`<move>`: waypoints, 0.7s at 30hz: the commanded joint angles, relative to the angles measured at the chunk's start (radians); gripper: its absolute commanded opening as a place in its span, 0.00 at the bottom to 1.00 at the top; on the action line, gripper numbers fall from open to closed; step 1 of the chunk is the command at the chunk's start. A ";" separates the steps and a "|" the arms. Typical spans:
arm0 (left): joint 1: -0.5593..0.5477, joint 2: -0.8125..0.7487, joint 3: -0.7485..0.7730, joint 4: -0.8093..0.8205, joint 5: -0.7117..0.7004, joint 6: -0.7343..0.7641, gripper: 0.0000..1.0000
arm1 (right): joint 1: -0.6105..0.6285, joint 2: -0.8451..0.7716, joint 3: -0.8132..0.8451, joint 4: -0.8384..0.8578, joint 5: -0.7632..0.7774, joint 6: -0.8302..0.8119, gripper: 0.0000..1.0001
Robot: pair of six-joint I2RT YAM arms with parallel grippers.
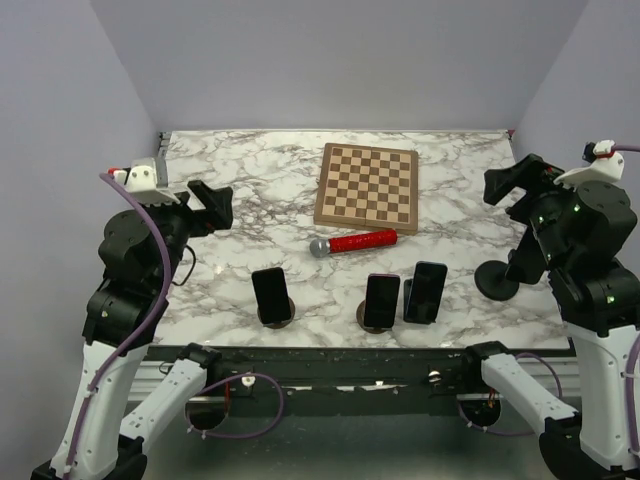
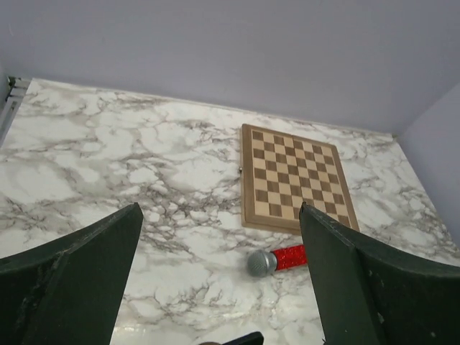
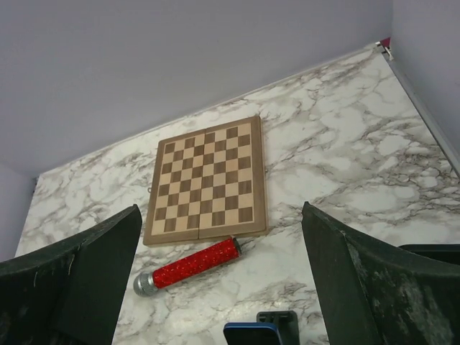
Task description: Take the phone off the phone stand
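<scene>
Three phones stand upright on stands near the table's front edge: a black one (image 1: 270, 293) at the left on a round brown stand (image 1: 277, 318), a dark one (image 1: 381, 299) in the middle, and a blue one (image 1: 426, 290) beside it on a dark stand. The blue phone's top edge (image 3: 250, 333) shows at the bottom of the right wrist view, with its stand (image 3: 277, 317) behind. My left gripper (image 1: 215, 205) is open and empty, raised at the left. My right gripper (image 1: 505, 185) is open and empty, raised at the right.
A wooden chessboard (image 1: 367, 186) lies at the back centre. A red glitter microphone (image 1: 353, 243) lies in front of it. A black round stand base (image 1: 497, 280) sits at the right, under my right arm.
</scene>
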 commanded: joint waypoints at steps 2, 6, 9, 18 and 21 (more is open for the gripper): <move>-0.005 -0.019 -0.008 -0.175 0.062 -0.059 0.99 | -0.004 0.004 0.034 -0.059 0.045 -0.005 1.00; -0.005 -0.030 -0.058 -0.231 0.074 -0.077 0.99 | -0.004 -0.005 0.017 -0.045 0.025 0.020 1.00; -0.006 -0.021 -0.076 -0.293 0.091 -0.118 0.99 | -0.004 -0.025 -0.001 -0.025 -0.019 0.026 1.00; -0.184 -0.029 -0.237 -0.414 -0.032 -0.360 0.99 | -0.004 -0.019 -0.018 -0.021 -0.068 0.043 1.00; -0.332 -0.015 -0.243 -0.472 -0.169 -0.441 0.99 | -0.004 -0.034 -0.044 0.002 -0.092 0.048 1.00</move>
